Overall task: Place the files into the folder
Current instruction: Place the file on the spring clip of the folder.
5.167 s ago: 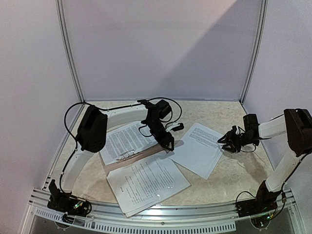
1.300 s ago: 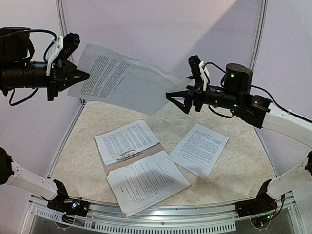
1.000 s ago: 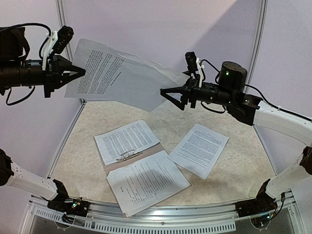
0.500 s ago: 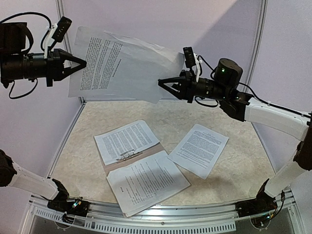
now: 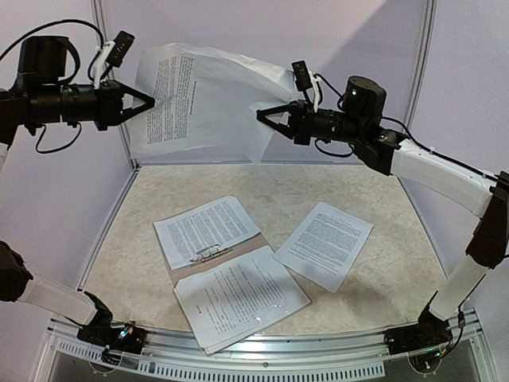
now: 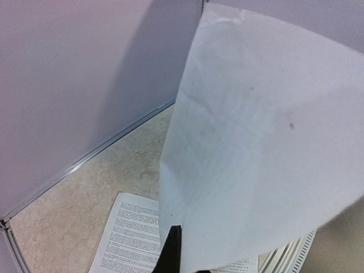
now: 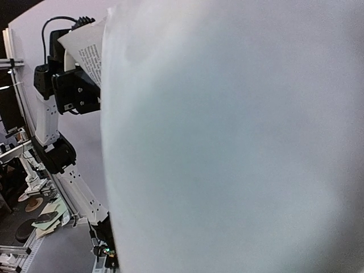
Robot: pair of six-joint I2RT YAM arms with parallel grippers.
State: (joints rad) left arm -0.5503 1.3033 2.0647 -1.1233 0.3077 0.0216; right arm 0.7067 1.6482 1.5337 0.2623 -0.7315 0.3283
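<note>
**A:** Up in the air between the arms is the white printed paper sheet (image 5: 203, 99), well above the worktop (image 5: 382, 290). The left claw (image 5: 149, 102) is clamped on its left edge, fingers together.

**B:** And the right claw (image 5: 264, 118) is pinched shut on the lower right edge. A second ago those fingers stood apart, already around the paper's edge. The sheet also hangs more upright now; it sagged flatter then.

**A:** It's feather-light stuff, limp, and I'd say it creases or tears easily. You can see it bowing between the two grips.

**B:** So hold it by opposite edges, as here, and keep it gently taut. Pull too hard and it rips at the pinch.

**A:** Below, the flat brownish-tan folder (image 5: 238, 251) lies open, its small silver clip (image 5: 208, 253) showing between two more printed sheets (image 5: 205, 227).

**B:** A third sheet (image 5: 324, 243) lies to the right of it. None of those has shifted.
</note>
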